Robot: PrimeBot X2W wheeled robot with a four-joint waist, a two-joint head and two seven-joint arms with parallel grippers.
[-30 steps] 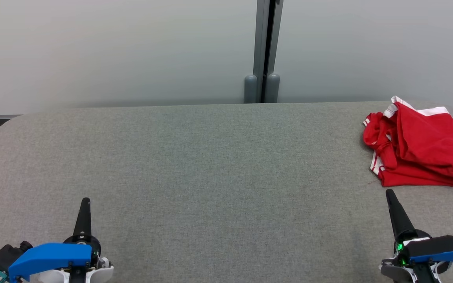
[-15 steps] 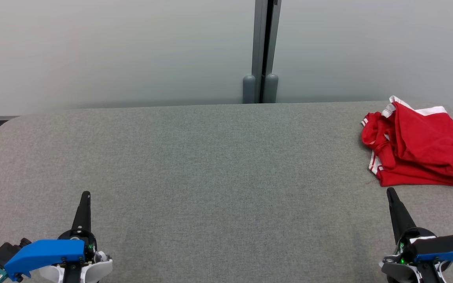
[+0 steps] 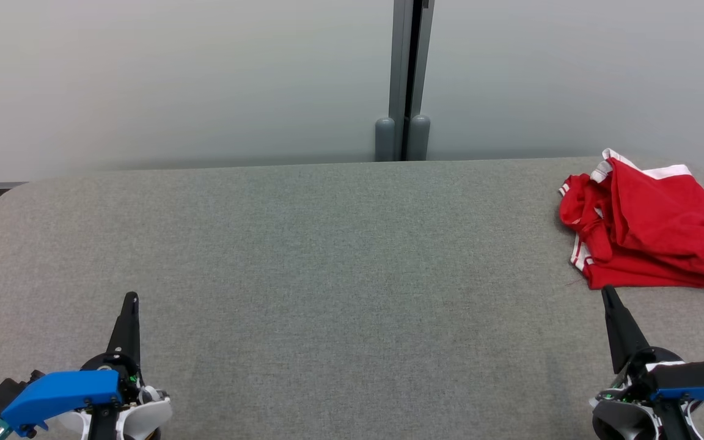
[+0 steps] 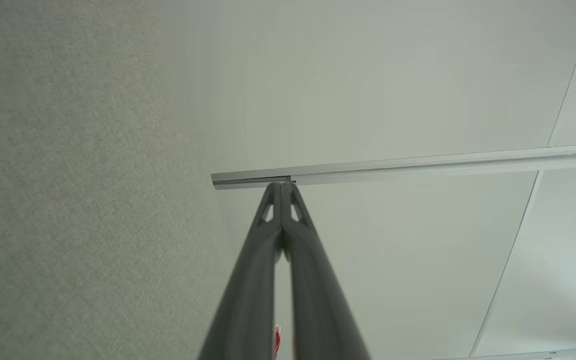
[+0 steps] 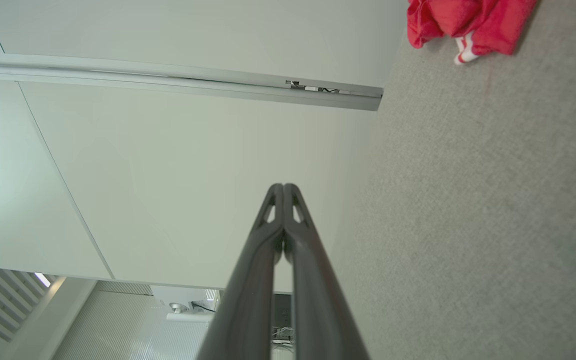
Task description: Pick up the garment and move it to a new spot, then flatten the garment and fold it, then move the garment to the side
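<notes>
My left claw (image 3: 131,300) sits low at my near left, its two fingers pressed together on nothing, tip pointing away over the grey fabric-covered table (image 3: 327,256). My right claw (image 3: 607,294) mirrors it at my near right, likewise pinched together and empty. Just past its tip, not touching it, the red garment (image 3: 651,232), white-trimmed, lies crumpled near the table's far right corner. Behind the table stands a pale wall (image 3: 175,79), split by a grey post (image 3: 410,61).
</notes>
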